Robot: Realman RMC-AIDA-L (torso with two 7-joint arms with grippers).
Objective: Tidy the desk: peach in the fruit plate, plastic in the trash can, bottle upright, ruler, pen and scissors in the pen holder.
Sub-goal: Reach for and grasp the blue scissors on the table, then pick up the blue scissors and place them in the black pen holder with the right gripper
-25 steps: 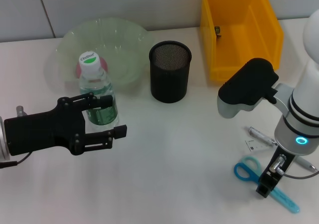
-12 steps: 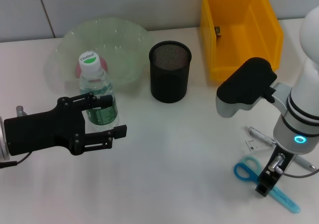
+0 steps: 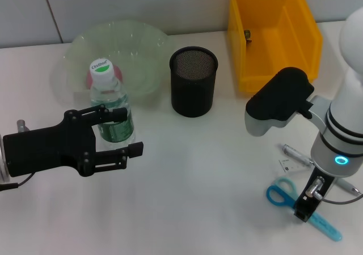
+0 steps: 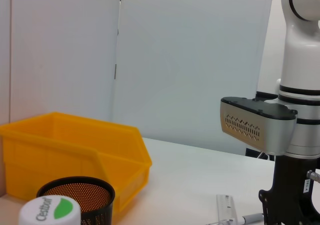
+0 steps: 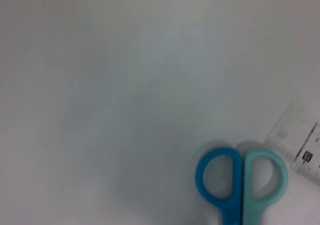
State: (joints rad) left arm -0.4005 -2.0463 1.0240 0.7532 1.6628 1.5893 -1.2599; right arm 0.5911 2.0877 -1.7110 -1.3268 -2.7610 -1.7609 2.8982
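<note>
My right gripper (image 3: 304, 209) hangs low over the scissors (image 3: 295, 202); I can't tell how its fingers stand. The scissors' handles lie at its ten o'clock, blades running toward four. That arm is nearest. My left gripper (image 3: 122, 131) is spread in front of the upright bottle (image 3: 110, 105). The holder (image 3: 193, 80) stands farther back, centre.

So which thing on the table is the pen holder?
Start at the big yellow bin at the table's far edge. Just to the left of it stands the pen holder, a black mesh cup. The clear plate to its left is wide and shallow; the holder is dark, tall and round.
</note>
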